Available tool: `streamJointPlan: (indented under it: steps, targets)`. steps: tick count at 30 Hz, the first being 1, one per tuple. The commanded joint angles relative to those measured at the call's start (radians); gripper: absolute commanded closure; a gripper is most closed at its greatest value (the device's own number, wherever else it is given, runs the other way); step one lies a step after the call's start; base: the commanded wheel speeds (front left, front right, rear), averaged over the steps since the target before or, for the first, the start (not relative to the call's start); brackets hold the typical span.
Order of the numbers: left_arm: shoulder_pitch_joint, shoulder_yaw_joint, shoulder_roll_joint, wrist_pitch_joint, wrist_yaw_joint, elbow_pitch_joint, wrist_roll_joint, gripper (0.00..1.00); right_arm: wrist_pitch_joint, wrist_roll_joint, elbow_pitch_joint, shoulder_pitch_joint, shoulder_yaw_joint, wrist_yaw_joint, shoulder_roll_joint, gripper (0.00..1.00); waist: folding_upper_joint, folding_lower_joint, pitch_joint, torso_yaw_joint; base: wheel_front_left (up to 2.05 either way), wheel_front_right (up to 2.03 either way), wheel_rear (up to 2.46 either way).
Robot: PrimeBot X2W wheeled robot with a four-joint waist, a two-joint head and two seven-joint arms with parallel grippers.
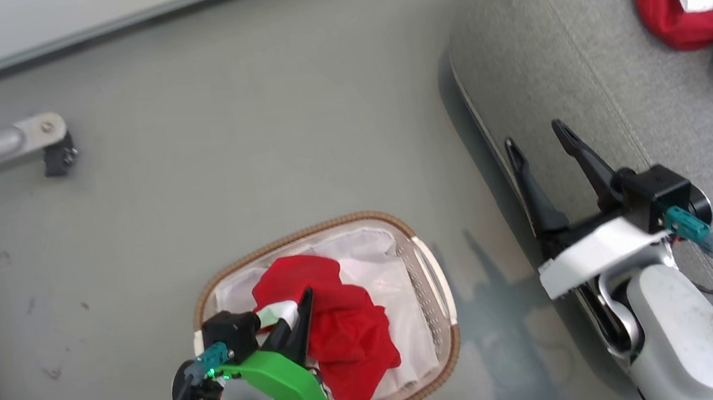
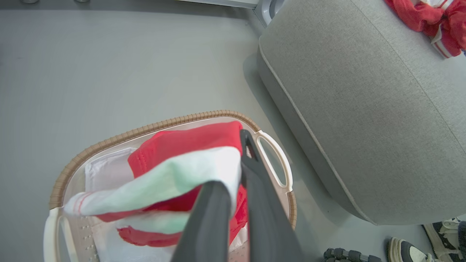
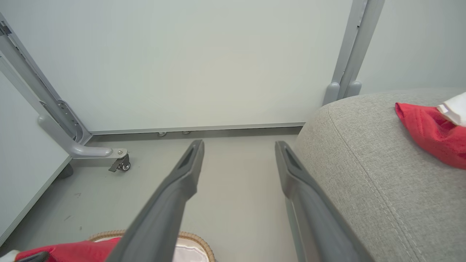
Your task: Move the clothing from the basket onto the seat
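The red clothing hangs bunched over the oval basket on the floor. My left gripper is above the basket, shut on the clothing's white striped edge. The left wrist view shows the clothing draped over my left gripper, lifted a little above the basket rim. To the right, my right gripper stands open and empty beside the grey seat. In its own view the right gripper points over bare floor, next to the seat.
Another red and white garment lies on the seat's far right. A white liner lines the basket. A metal frame leg with a caster stands at the left by the wall. A person's shoe is near the seat's base.
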State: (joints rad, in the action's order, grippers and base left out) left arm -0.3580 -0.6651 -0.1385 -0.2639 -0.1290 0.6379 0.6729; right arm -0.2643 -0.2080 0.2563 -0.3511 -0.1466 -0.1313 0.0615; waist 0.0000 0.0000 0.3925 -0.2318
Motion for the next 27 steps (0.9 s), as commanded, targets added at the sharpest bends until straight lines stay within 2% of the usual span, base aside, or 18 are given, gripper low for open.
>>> streamJointPlan:
  steps: [1, 15, 27]
  targets:
    - [0.039, 0.011, 0.007, -0.001, -0.003, -0.021, -0.018, 1.0, 0.0, -0.007, 0.009, 0.038, 0.006, 0.001, 0.011, 0.0, 0.0, 0.0, -0.157, 0.075, 0.0, 0.0, 0.0]
    - [0.172, 0.095, 0.028, -0.001, -0.003, -0.206, -0.08, 1.0, 0.0, -0.029, 0.047, 0.201, 0.018, 0.001, 0.028, 0.0, 0.0, 0.0, -0.359, 0.122, 0.0, 0.0, 0.0]
    - [0.115, 0.19, 0.031, -0.001, -0.003, -0.471, -0.161, 1.0, 0.0, -0.034, 0.07, 0.262, 0.004, 0.001, 0.026, 0.0, 0.0, 0.0, -0.401, 0.14, 0.0, 0.0, 0.0]
